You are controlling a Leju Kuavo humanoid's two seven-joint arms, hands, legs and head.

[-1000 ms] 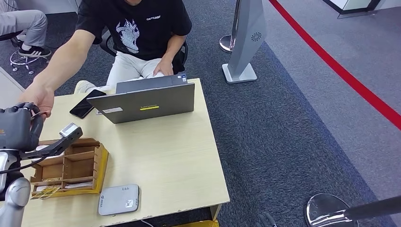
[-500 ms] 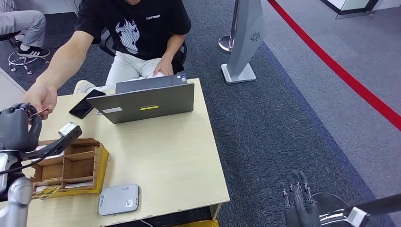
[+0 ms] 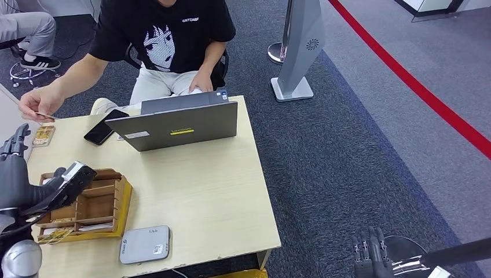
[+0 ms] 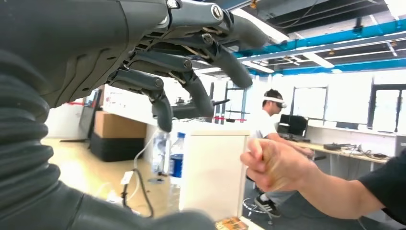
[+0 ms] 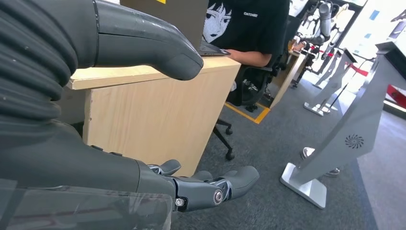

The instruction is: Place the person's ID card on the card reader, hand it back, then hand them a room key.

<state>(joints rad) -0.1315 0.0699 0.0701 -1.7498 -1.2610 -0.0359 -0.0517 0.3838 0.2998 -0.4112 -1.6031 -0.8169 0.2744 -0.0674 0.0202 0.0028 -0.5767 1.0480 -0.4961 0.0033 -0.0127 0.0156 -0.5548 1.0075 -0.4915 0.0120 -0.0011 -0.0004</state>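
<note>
My left hand [image 3: 16,174] hovers over the table's left edge with its fingers [image 4: 191,72] spread and nothing in them. The person's hand [image 3: 36,106] is drawn back beyond it, pinching a thin card [image 3: 50,116]; the same fist [image 4: 273,165] appears in the left wrist view. A yellowish card [image 3: 43,135] lies on the table between us. The grey card reader [image 3: 145,244] sits bare near the front edge. A wooden organiser [image 3: 92,202] holding cards stands beside my left hand. My right hand [image 3: 369,255] hangs low, right of the table, fingers [image 5: 210,189] extended and holding nothing.
A half-open laptop [image 3: 179,124] and a black phone [image 3: 104,127] lie at the far side of the table [image 3: 202,191], in front of the seated person. A chrome stanchion base [image 3: 399,258] is by my right hand. A grey floor stand [image 3: 301,52] rises behind.
The person's hand, which met my left hand, has pulled back with a card. My left hand has dropped lower and spread its fingers. My right hand came into view, then sank a little.
</note>
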